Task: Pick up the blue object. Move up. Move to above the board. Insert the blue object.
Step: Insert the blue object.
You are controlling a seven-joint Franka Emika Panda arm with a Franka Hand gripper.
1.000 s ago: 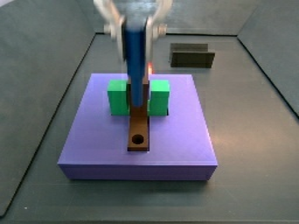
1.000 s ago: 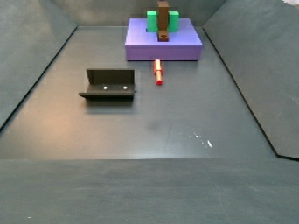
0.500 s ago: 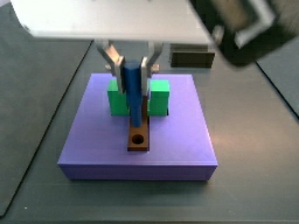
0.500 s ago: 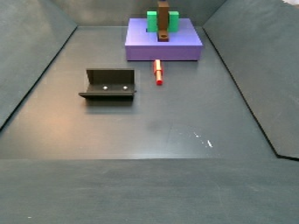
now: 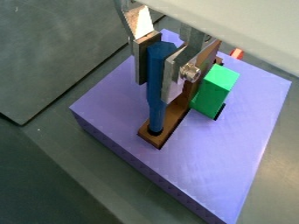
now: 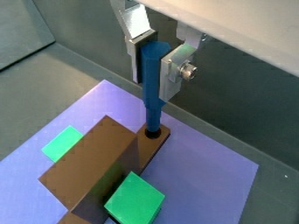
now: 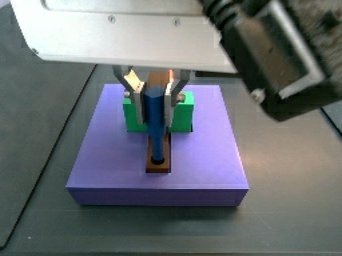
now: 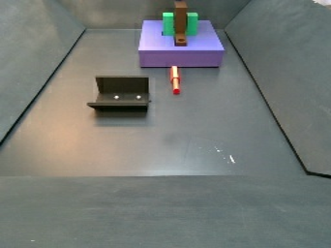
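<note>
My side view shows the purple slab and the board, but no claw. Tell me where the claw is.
Observer: The claw hangs over the board, shut on the blue object, which stands upright.
Operator: Report the peg's lower end.
Observer: In a wrist view its tip sits in the round hole near the board's end.
Operator: Check the fingers against the board.
Observer: The fingers grip the peg's upper part, well clear above the board.
</note>
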